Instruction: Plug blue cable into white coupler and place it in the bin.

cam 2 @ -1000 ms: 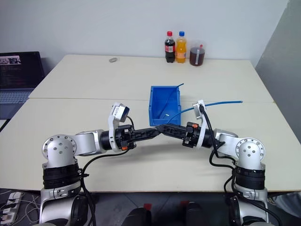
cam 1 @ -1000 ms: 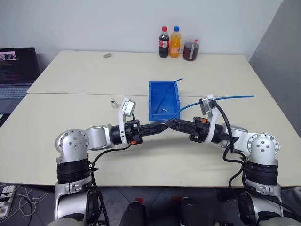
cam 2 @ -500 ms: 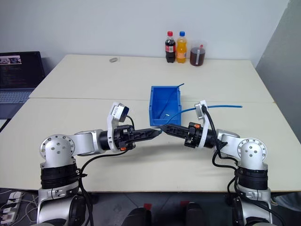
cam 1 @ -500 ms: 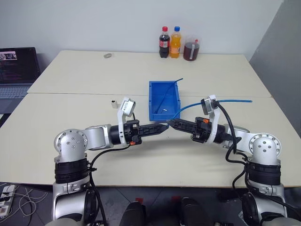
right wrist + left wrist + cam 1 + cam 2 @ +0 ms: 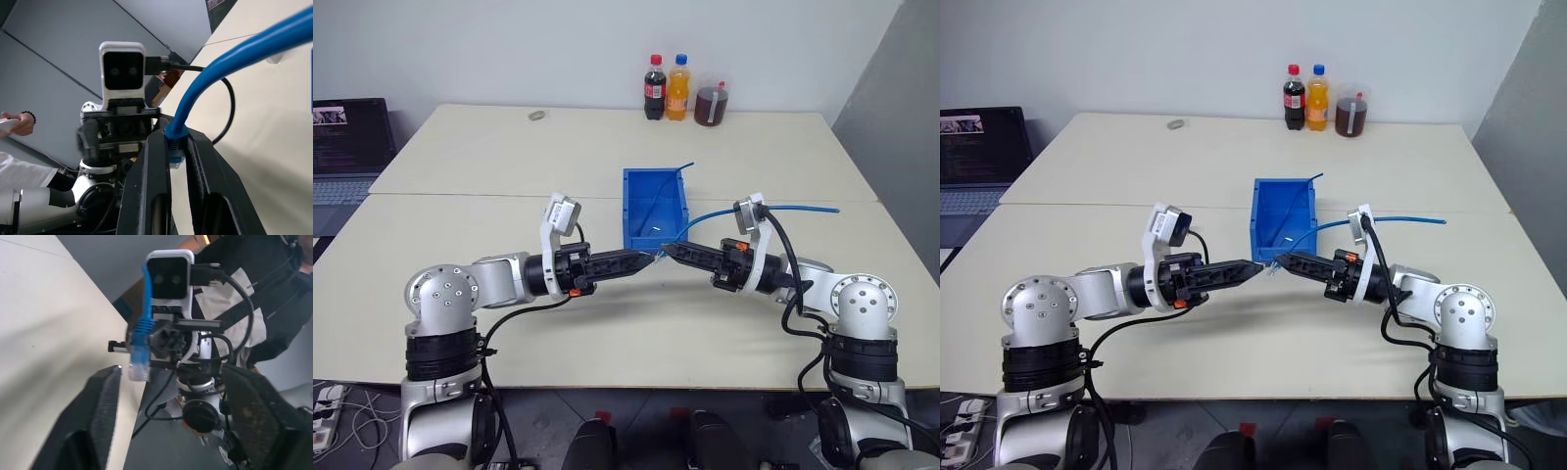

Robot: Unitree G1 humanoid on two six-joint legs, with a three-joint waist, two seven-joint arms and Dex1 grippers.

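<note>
Bin point(image 5: 654, 209) mid-table; bottles point(image 5: 667, 88) behind at far edge; laptop point(image 5: 350, 147) far left.

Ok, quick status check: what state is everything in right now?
left claw: open, holding nothing.
right claw: shut on the blue cable near its plug.
blue cable: plug end lifted, bare, the rest trailing to the robot's right.
bin: upright, open top.
cola bottle: upright, capped.
orange bottle: upright, capped.
laptop: open, screen lit.
</note>
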